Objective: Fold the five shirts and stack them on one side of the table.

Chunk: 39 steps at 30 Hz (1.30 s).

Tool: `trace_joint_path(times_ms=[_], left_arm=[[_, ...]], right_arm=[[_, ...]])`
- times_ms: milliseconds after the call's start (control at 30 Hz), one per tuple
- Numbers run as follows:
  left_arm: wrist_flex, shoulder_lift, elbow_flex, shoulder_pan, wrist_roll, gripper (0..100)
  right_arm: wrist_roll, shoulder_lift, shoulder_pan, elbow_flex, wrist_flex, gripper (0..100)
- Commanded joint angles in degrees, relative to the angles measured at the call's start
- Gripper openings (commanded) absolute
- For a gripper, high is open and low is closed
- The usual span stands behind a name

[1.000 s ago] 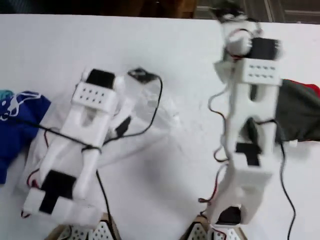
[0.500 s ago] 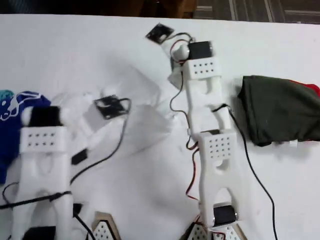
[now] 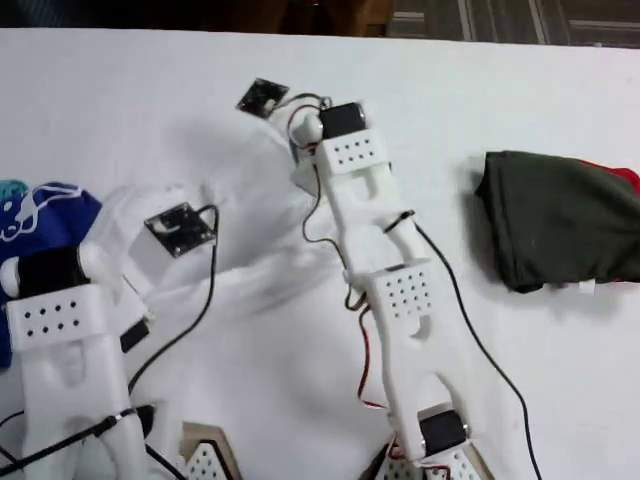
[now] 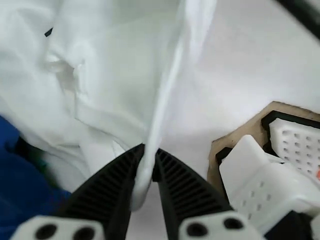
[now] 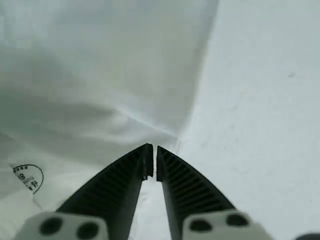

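Observation:
A white shirt (image 3: 255,205) lies crumpled on the white table, left of centre. My left gripper (image 4: 148,161) is shut on a fold of the white shirt (image 4: 115,75), low at the shirt's front left (image 3: 128,232). My right gripper (image 5: 151,161) is shut on nothing, over the white shirt's (image 5: 100,75) right edge, near the shirt's back (image 3: 298,168). A blue shirt (image 3: 40,225) lies bunched at the table's left edge and also appears beside the left gripper (image 4: 22,195). A folded dark green shirt (image 3: 555,215) rests on a red one (image 3: 625,178) at the right.
The arm bases (image 3: 205,460) stand at the table's front edge, and the left base (image 4: 280,165) is close to the left gripper. Loose cables (image 3: 215,290) trail over the shirt. Bare table (image 3: 560,380) lies at the front right, and the table's back edge (image 3: 150,32) meets a dark floor.
The right arm swung left from beside the green shirt to the white shirt's right edge. The left arm pulled back toward the front left, dragging the white cloth with it.

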Motion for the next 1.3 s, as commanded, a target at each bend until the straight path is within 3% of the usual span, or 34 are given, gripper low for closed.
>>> trace_joint_path(times_ms=[0,233,533,700,900,1067,1267], left_arm=[[1.23,-1.93,-0.13,-0.44,-0.09,3],[1.23,-2.20,-0.66,-0.44,2.99,3],[1.14,-2.20,-0.66,-0.44,2.99,3],[1.14,-2.20,-0.75,-0.44,2.99,3],[1.14,-2.20,-0.75,-0.44,2.99,3],[1.05,-2.20,-0.75,-0.44,2.99,3],[1.05,-2.20,-3.74,-0.44,3.08,3]], right_arm=[[2.73,0.31,-0.13,-0.97,-1.54,2.0],[6.51,4.88,2.86,1.32,4.35,2.0],[8.70,3.12,13.41,7.21,8.84,1.9],[8.79,-6.64,16.22,22.95,8.92,1.9],[8.97,-25.19,14.81,43.25,8.75,1.9],[8.97,-35.30,14.90,41.58,8.57,2.1],[8.18,-29.58,16.57,37.36,6.99,2.4]])
